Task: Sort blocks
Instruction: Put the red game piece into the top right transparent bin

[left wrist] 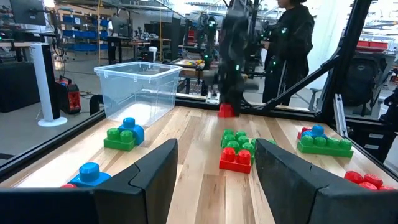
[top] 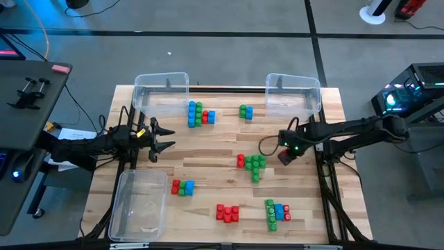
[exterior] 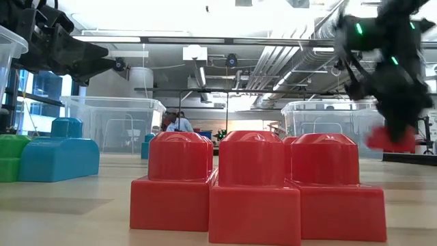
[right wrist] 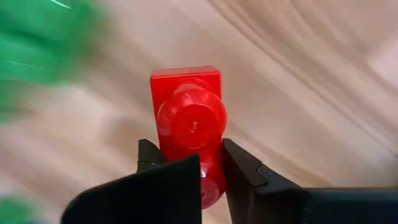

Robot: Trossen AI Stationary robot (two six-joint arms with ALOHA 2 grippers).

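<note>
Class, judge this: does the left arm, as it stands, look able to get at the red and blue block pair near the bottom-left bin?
Probably yes: the left gripper is open, and bare table separates it from the red and blue pair.

High view: straight down, far off, whole pale wooden slatted table in frame. Low view: at tabletop level, very near the cluster of red plastic studded blocks filling lower centre, facing the room beyond. Left wrist view: looks level along the table past its own dark fingers at frame bottom. Right wrist view: close-up, angled down on one red plastic block at centre, also seen upper centre in left wrist view.
</note>
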